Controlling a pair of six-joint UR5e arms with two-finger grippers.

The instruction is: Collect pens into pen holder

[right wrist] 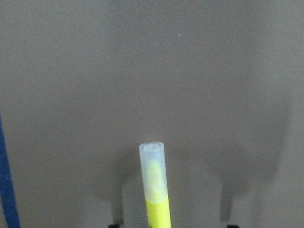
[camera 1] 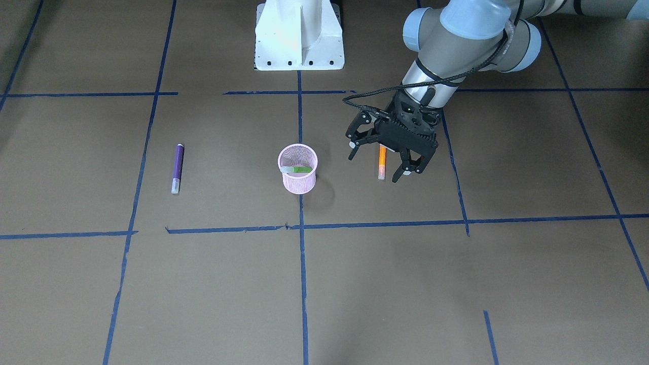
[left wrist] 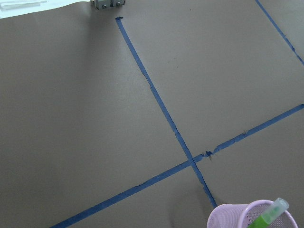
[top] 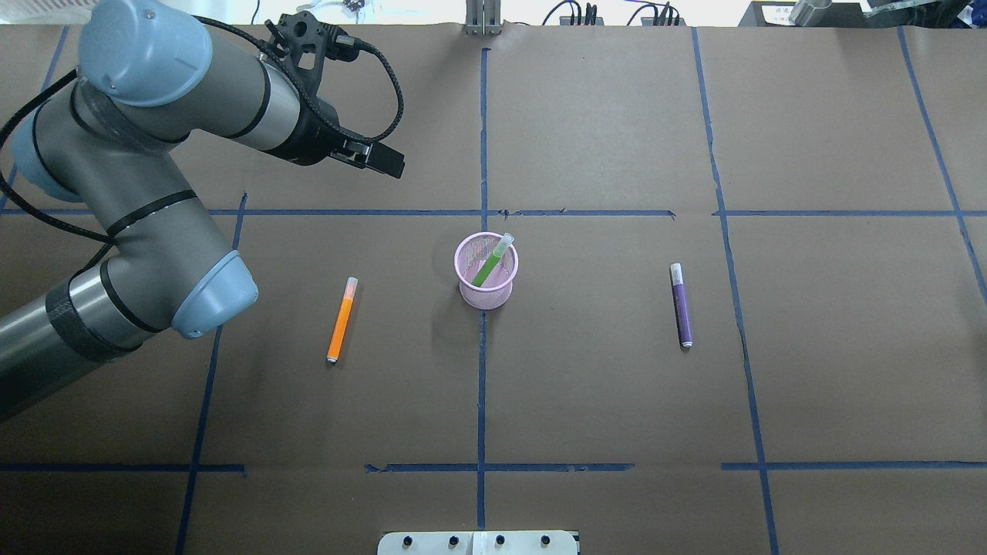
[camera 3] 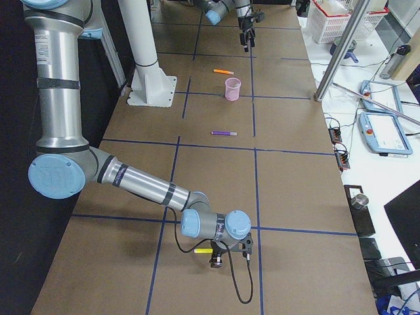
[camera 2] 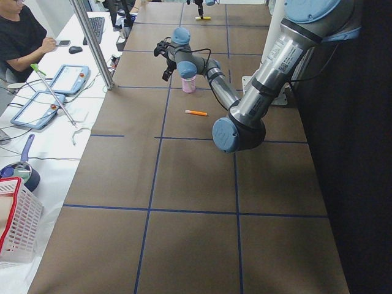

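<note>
The pink mesh pen holder (top: pixel 486 271) stands at the table's middle with the green pen (top: pixel 490 264) leaning inside it. The orange pen (top: pixel 340 321) lies to the holder's left and the purple pen (top: pixel 681 305) to its right. My left gripper (camera 1: pixel 375 163) is open and empty, raised above the table, beyond the orange pen and left of the holder. My right gripper (camera 3: pixel 223 256) is far off at the table's right end. Its fingers stand wide apart around a yellow pen (right wrist: pixel 155 187) with a pale cap. The holder's rim (left wrist: pixel 232 211) shows in the left wrist view.
Blue tape lines (top: pixel 482 139) divide the brown table into squares. The robot's white base (camera 1: pixel 299 38) stands at the near edge. Operators' desks with tablets (camera 3: pixel 387 134) and a basket (camera 3: pixel 338 16) run along the far side.
</note>
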